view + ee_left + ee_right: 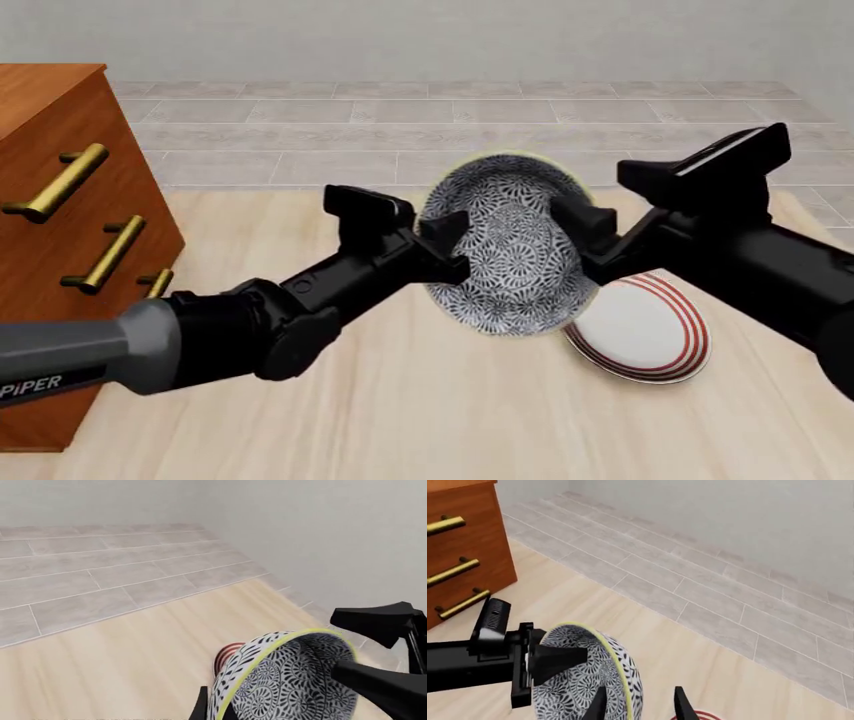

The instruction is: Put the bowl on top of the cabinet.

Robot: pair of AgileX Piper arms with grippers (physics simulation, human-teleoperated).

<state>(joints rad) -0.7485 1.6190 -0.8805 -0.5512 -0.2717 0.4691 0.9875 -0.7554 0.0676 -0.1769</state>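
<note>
Above the pale wooden counter (400, 420), the left (430, 245) pincer clamps, and the right (577, 232) one sits open around, the blue-and-white floral ceramic bowl (507, 255); hold it there, tipped on its side.

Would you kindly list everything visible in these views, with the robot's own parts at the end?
bowl: one, dark blue and white floral with a pale rim, tipped on its side above the table, between both grippers.
plate: one, white with red rings, on the table behind and to the right of the bowl.
cabinet: one, reddish-brown with three brass handles, far left.
table: one, light wood.
left gripper: one, black, gripping the bowl's left rim.
right gripper: one, black, open around the bowl's right rim.
</note>
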